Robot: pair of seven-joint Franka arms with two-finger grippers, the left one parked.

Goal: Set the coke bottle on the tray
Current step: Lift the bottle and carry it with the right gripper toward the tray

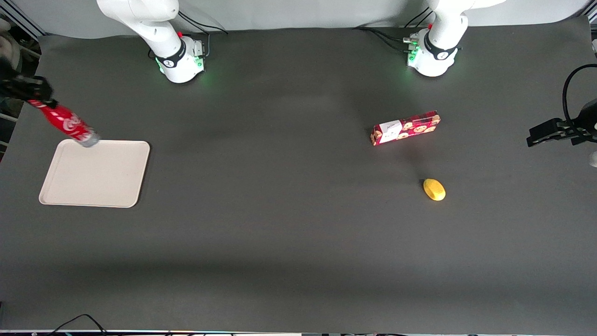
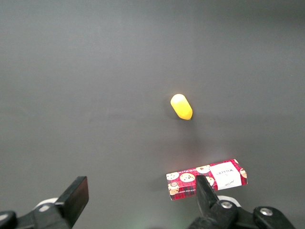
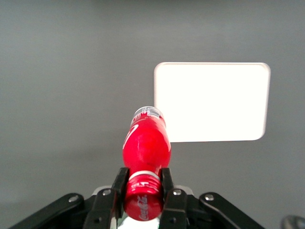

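My right gripper (image 1: 35, 96) is shut on the red cap of the coke bottle (image 1: 67, 122) and holds it in the air, tilted, at the working arm's end of the table. The bottle's clear base hangs over the edge of the beige tray (image 1: 95, 184) that is farthest from the front camera. In the right wrist view the gripper (image 3: 143, 183) clamps the cap between both fingers, the red bottle (image 3: 146, 143) points away from the camera, and the tray (image 3: 214, 102) lies below, beside the bottle's base.
A red cookie box (image 1: 406, 127) and a yellow lemon-like object (image 1: 434, 189) lie toward the parked arm's end of the table; both also show in the left wrist view, the box (image 2: 207, 179) and the yellow object (image 2: 181, 106).
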